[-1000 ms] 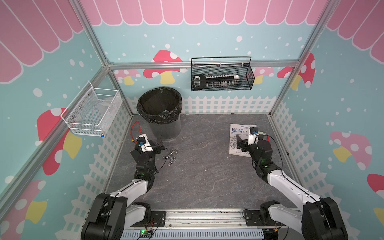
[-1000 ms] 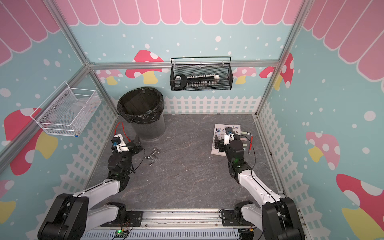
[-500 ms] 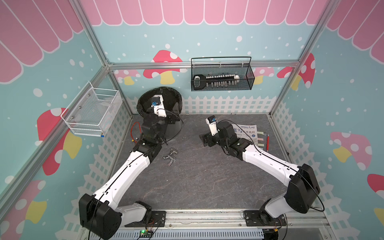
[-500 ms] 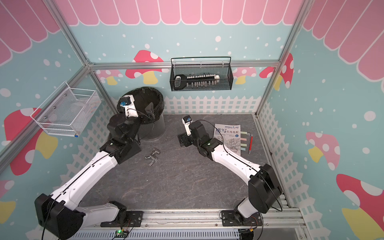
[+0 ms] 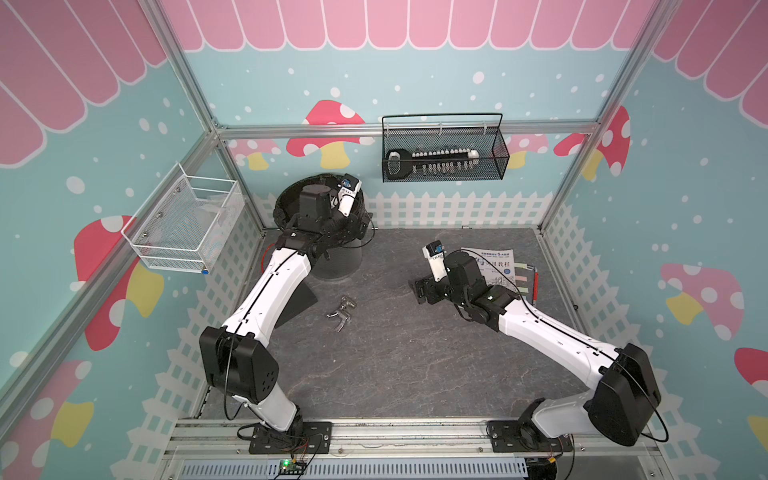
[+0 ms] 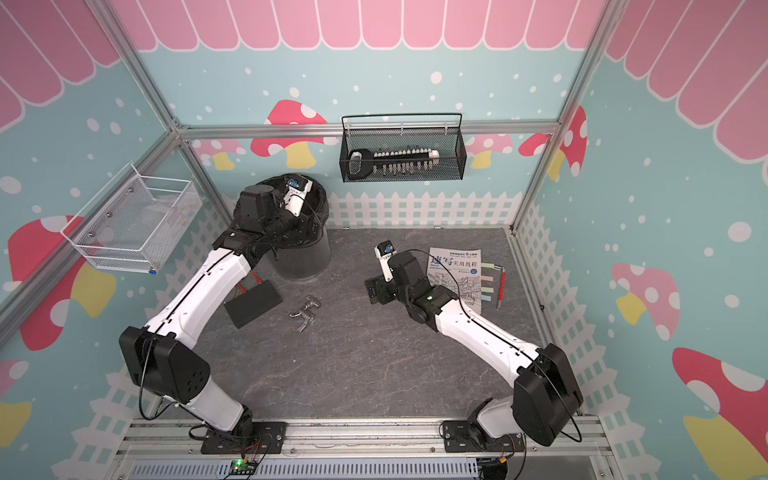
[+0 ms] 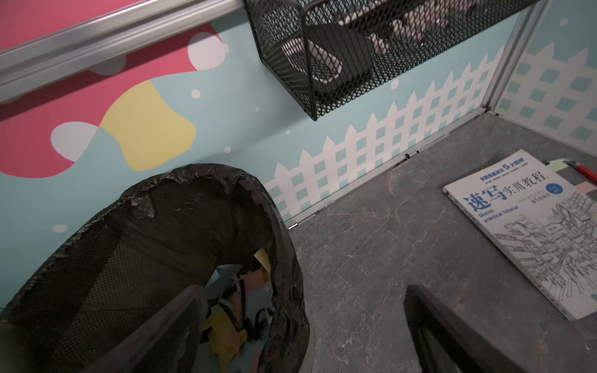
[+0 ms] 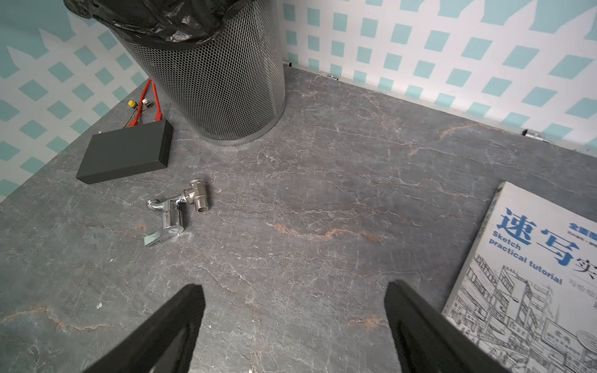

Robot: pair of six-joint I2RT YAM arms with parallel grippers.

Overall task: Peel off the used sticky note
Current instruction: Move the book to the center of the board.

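**Sticky notes** [image 6: 489, 282]: coloured strips just beside the sketch book [image 6: 455, 276], at its 3 o'clock. The book lies at 2 o'clock on the table [image 6: 374, 365], and a red pen [image 6: 501, 286] lies beside the notes.

**Left gripper** [image 7: 303, 290]: jaws wide apart, holding nothing, above the waste bin [image 8: 219, 80] at 11 o'clock. Paper scraps [image 7: 232, 310] lie inside the bin.

**Right gripper** [image 8: 293, 289]: jaws apart, empty, over bare table at 9 o'clock of the book.

**Chrome tap fitting** [image 8: 176, 210] and **black box** [image 8: 126, 155]: at 6 and 7 o'clock of the bin.
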